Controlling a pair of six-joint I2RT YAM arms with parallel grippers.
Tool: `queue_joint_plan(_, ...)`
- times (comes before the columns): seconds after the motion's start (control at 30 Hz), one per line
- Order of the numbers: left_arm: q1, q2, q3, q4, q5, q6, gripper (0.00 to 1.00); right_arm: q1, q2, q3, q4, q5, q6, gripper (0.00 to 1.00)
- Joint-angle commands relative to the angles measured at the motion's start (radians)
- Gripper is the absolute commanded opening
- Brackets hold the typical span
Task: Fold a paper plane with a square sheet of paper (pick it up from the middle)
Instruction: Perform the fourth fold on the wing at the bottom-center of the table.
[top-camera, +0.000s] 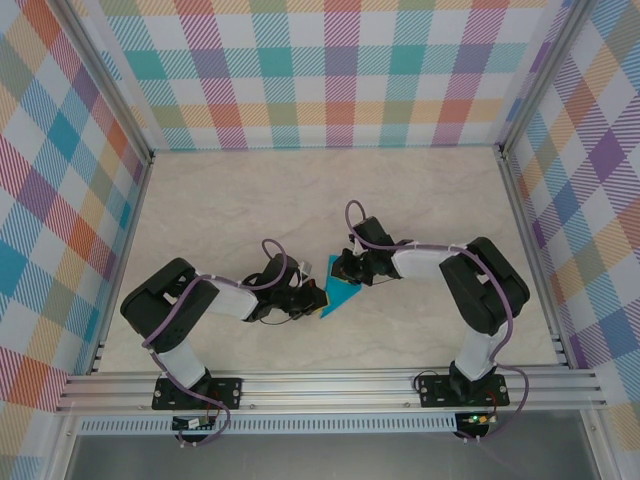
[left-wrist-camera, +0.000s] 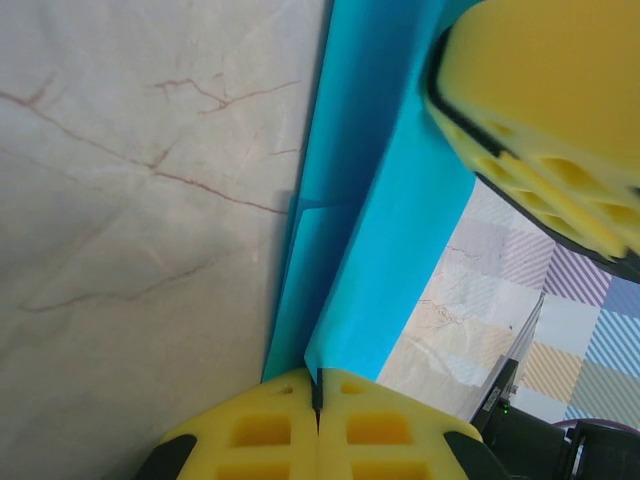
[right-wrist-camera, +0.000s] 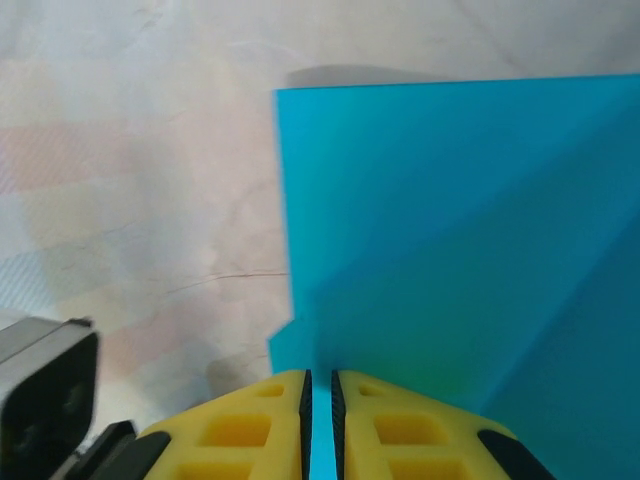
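Note:
The teal-blue sheet of paper (top-camera: 341, 296) is folded into layers and sits at mid-table between my two grippers. In the left wrist view the paper (left-wrist-camera: 380, 200) rises as a narrow layered strip, and my left gripper (left-wrist-camera: 318, 395) is shut on its lower edge. My right gripper (right-wrist-camera: 319, 385) is slightly open at the paper (right-wrist-camera: 450, 220), teal showing in the thin gap between its jaws; a diagonal crease crosses the sheet. From above, the left gripper (top-camera: 318, 297) holds the sheet's left corner and the right gripper (top-camera: 346, 272) is over its upper part. The right gripper's yellow fingers (left-wrist-camera: 540, 100) also show in the left wrist view.
The marble-patterned tabletop (top-camera: 300, 200) is boxed in by plaid walls (top-camera: 340, 70) at the back and both sides. An aluminium rail (top-camera: 330, 385) with the two arm bases runs along the near edge.

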Motion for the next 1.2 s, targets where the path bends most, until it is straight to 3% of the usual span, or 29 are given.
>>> queue_joint_plan(0.0, 0.005, 0.102, -0.021, -0.17, -0.121, 0.014, 0.0, -0.015, 0.028, 0.014, -0.072, 0.04, -0.028, 0.16)
queue_joint_plan(0.17, 0.006, 0.108, -0.036, -0.164, -0.118, 0.018, 0.0, -0.018, 0.014, 0.031, -0.094, 0.031, -0.049, 0.16)
queue_joint_plan(0.4, 0.006, 0.136, -0.036, -0.151, -0.106, 0.018, 0.0, -0.017, -0.056, 0.013, -0.004, -0.091, -0.051, 0.17)
queue_joint_plan(0.73, 0.006, 0.131, -0.031, -0.157, -0.109, 0.019, 0.0, -0.015, 0.034, -0.006, 0.147, -0.205, 0.009, 0.17)
queue_joint_plan(0.97, 0.006, 0.121, -0.033, -0.182, -0.124, 0.025, 0.0, -0.017, 0.076, 0.008, 0.032, -0.086, -0.025, 0.16)
queue_joint_plan(1.1, 0.005, 0.096, -0.032, -0.198, -0.124, 0.04, 0.0, -0.017, 0.097, 0.007, 0.029, -0.098, -0.043, 0.16)
queue_joint_plan(1.17, 0.003, 0.071, -0.028, -0.204, -0.115, 0.053, 0.05, -0.017, 0.108, 0.006, 0.03, -0.112, -0.049, 0.16)
